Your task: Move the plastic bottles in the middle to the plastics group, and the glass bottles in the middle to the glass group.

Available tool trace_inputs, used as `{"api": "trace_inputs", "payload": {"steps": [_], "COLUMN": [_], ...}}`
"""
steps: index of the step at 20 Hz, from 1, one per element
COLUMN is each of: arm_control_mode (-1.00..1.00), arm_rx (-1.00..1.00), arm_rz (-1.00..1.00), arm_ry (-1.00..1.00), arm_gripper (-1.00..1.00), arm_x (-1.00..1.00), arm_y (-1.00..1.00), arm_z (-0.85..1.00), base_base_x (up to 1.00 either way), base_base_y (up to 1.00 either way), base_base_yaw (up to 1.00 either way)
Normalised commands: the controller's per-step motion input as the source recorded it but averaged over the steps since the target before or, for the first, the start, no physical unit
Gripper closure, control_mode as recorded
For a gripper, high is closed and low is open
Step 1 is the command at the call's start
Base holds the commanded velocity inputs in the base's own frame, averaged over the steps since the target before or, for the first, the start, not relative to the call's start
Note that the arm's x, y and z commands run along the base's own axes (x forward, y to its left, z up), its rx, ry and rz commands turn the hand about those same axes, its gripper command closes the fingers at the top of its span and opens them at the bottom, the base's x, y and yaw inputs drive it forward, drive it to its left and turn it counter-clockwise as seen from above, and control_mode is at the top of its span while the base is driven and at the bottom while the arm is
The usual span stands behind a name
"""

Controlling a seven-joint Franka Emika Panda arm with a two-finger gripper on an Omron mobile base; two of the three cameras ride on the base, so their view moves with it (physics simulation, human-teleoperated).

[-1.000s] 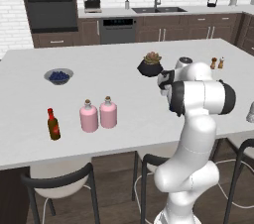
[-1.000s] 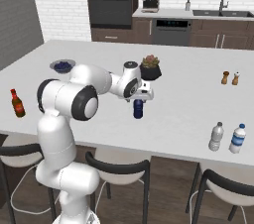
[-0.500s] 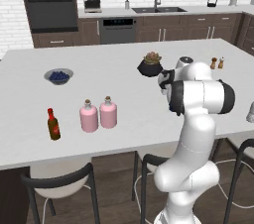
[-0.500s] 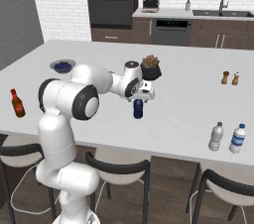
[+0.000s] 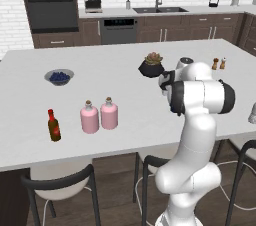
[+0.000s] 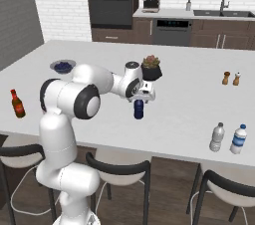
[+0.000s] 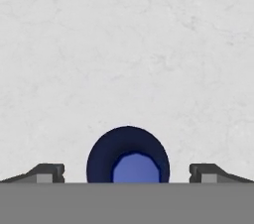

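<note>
We are inspecting the dark blue bottle, which is standing upright in the middle of the white island counter, just in front of the potted succulent. In the hand view we are looking straight down on its cap, so its long axis is running vertically, in line with the gripper's approach. The bottle is lying directly below the gripper, between the two fingertips, with open counter showing on either side of it. We are recording the jaws as spread wide and gripping nothing; neither tip is touching the bottle.

The gripper is hanging just above the bottle's top, and we are judging that a straight descent is what the coming move calls for before any closing.

The arm is reaching forward from the base, its forearm lying roughly level over the counter and its hand pointing downward.

Further out, two clear bottles with pale and blue caps are standing together near the counter's front right edge, well apart from the blue bottle; we are taking these for the plastics group. Two pink corked flasks are standing side by side toward the left, with the red-brown sauce bottle near them.
</note>
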Motion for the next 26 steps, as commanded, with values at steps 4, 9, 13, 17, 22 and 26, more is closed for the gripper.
{"api": "trace_inputs", "payload": {"steps": [4,9,13,17,22,26], "arm_control_mode": [-1.0,-1.0,-1.0,-1.0,-1.0,-1.0], "arm_rx": [0.0,0.0,0.0,0.0,0.0,0.0], "arm_rz": [0.0,0.0,0.0,0.0,0.0,0.0], "arm_ry": [0.0,0.0,0.0,0.0,0.0,-0.01], "arm_gripper": [-1.0,-1.0,1.0,1.0,1.0,1.0], "arm_x": [0.03,0.01,0.0,0.0,0.0,-0.04], "arm_y": [0.0,0.0,0.0,0.0,0.0,0.0], "arm_z": [-0.09,-0.02,0.0,0.0,0.0,0.0], "base_base_x": [0.0,0.0,0.0,0.0,0.0,0.0], "base_base_y": [0.0,0.0,0.0,0.0,0.0,0.0], "base_base_yaw": [0.0,0.0,0.0,0.0,0.0,0.0]}}
